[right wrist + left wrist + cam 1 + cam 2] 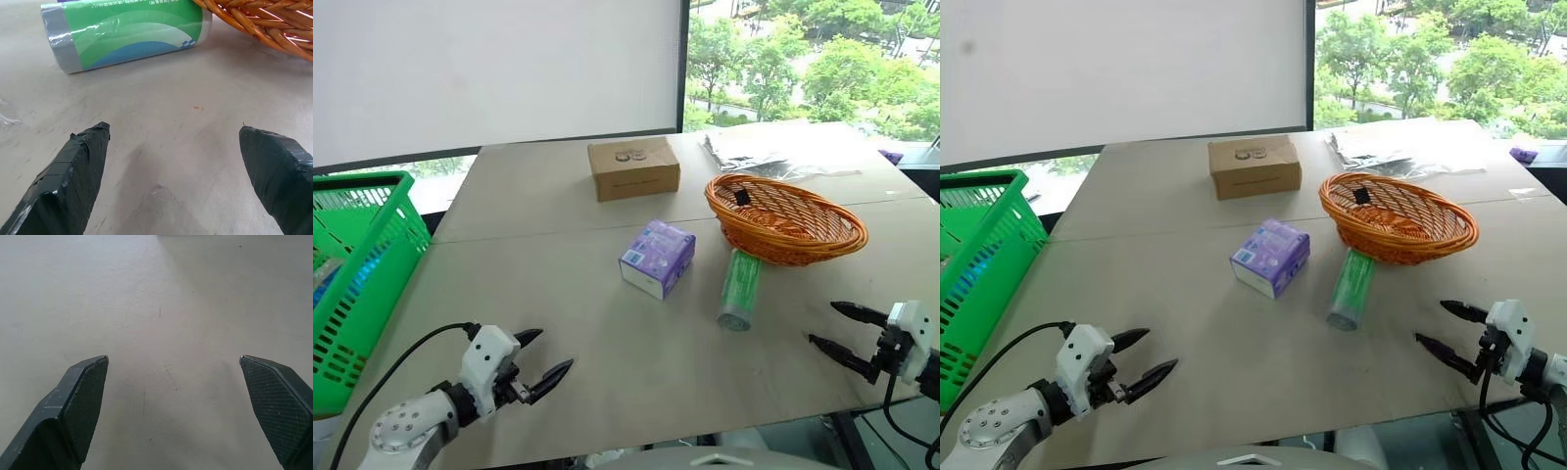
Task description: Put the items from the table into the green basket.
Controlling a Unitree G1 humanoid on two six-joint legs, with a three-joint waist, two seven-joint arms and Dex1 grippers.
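A purple-and-white packet (657, 258) lies in the middle of the beige table (607, 333). Just to its right a slim green roll of plastic bags lies on its side, its far end against the orange wicker bowl; the right wrist view shows the roll (128, 32) close ahead. The green basket (357, 279) stands at the table's left edge. My left gripper (548, 354) hovers open over bare tabletop near the front left. My right gripper (830, 325) is open near the front right edge, pointing toward the roll, apart from it. Neither holds anything.
An orange wicker bowl (785, 219) with a small dark item inside sits right of centre. A brown cardboard box (633, 167) stands farther back. Crinkled plastic wrap (773, 157) lies at the back right. A seam crosses the tabletop.
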